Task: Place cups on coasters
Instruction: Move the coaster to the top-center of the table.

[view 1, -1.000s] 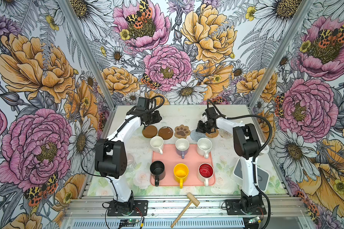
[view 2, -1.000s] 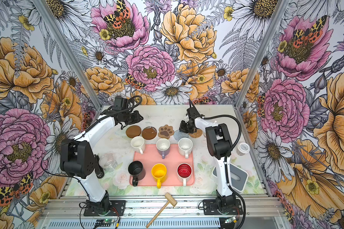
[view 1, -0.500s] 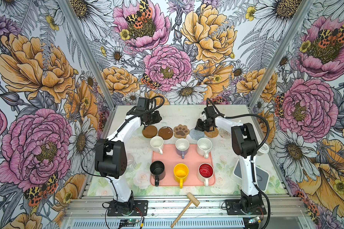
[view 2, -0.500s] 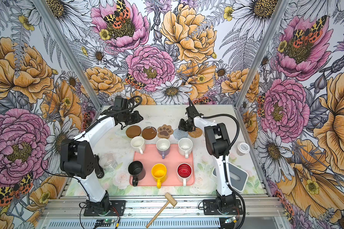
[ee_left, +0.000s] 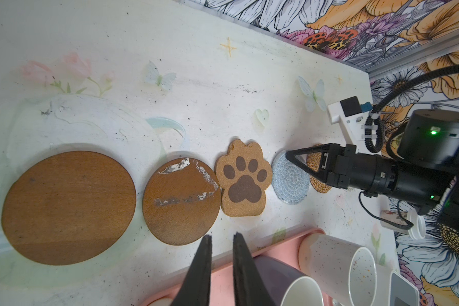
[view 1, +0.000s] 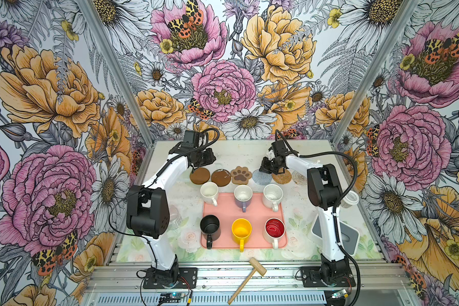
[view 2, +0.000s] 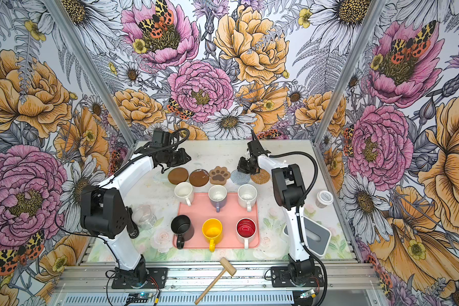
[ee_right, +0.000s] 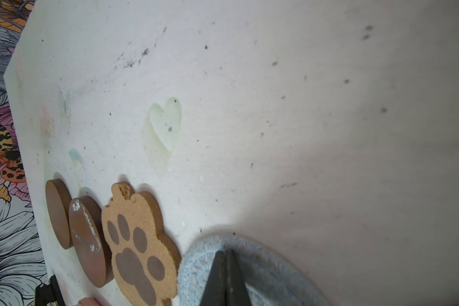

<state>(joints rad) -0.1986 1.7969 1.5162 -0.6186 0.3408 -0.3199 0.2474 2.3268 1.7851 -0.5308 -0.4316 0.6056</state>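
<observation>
Just under right claw (ee_right: 224, 250), grey-blue coaster (ee_right: 272, 262)

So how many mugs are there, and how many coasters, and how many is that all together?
Mugs: 6 (white mug, lavender mug, speckled white mug, black mug, yellow mug, red-inside mug)
Coasters: 6 (plain brown disc, scuffed brown disc, paw coaster, blue woven round, tan woven round, pale woven round)
Total: 12

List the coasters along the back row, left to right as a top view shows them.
plain brown disc → scuffed brown disc → paw-shaped coaster → grey-blue woven round → tan woven round → pale woven round
</observation>
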